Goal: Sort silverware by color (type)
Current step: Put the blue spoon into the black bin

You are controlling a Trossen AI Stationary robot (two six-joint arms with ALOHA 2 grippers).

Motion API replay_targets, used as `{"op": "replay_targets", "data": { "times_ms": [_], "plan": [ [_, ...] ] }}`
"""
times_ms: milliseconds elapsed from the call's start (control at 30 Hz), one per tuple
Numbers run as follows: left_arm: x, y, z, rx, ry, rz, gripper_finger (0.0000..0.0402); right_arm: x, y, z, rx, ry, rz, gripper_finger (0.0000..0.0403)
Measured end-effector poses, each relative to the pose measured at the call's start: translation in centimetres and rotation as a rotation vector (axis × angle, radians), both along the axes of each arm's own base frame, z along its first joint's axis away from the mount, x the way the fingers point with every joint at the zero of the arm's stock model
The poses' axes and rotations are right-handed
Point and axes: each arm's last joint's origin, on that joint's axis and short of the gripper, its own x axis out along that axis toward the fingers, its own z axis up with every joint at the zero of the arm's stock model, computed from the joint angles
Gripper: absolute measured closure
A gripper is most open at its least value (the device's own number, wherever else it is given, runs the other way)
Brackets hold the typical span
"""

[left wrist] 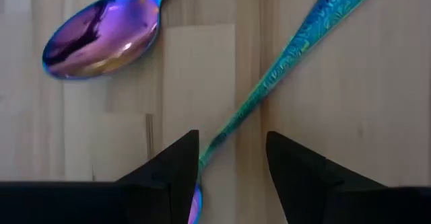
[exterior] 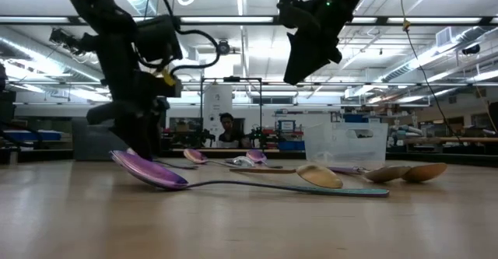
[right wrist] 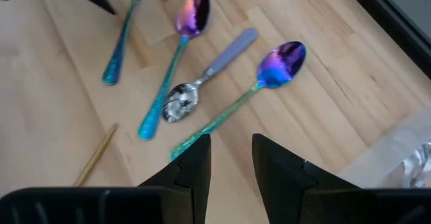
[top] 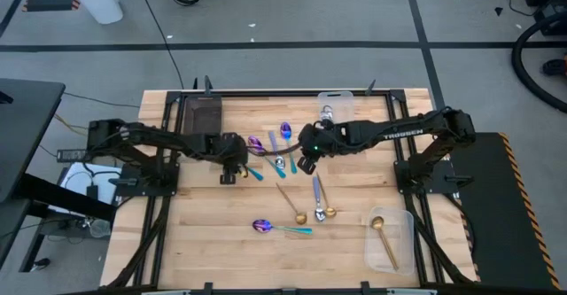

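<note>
My left gripper is down at the table, open, with one finger on each side of a purple-bowled spoon's teal neck. That spoon's bowl is mostly hidden under the gripper. Another purple bowl lies flat just beyond. My right gripper hangs open and empty well above the table, over the teal handle end of a purple spoon. A lavender-handled silver spoon and a third purple one lie beside it. My left gripper stands astride the teal-handled spoon's neck from above, fingers pointing down and lying across it. The neck runs right along one finger's inner edge. I cannot tell whether they touch. The spoon lies flat on the table.
Two gold spoons, a lavender-handled one and a purple one lie nearer the front. A clear bin holds a gold spoon. Another bin and a dark tray sit at the far edge.
</note>
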Motion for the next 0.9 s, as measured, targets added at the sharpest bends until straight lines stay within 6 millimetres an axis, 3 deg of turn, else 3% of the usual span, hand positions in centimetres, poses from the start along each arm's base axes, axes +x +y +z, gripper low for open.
{"op": "replay_targets", "data": {
  "times_ms": [333,700,900],
  "plan": [
    [0.7,1.6,-0.9,-0.053,0.07,-0.068,0.0232,0.0,2.9,0.1,-0.042,-0.015,0.033,0.0284],
    [0.1,2.1,-1.1,-0.101,0.105,-0.173,0.0378,0.2,4.5,0.3,-0.033,-0.059,0.066,0.0284],
    [0.3,1.3,-1.1,-0.059,0.126,-0.243,0.0385,0.1,4.6,0.3,-0.026,-0.062,0.062,0.0284]
  ]
}}
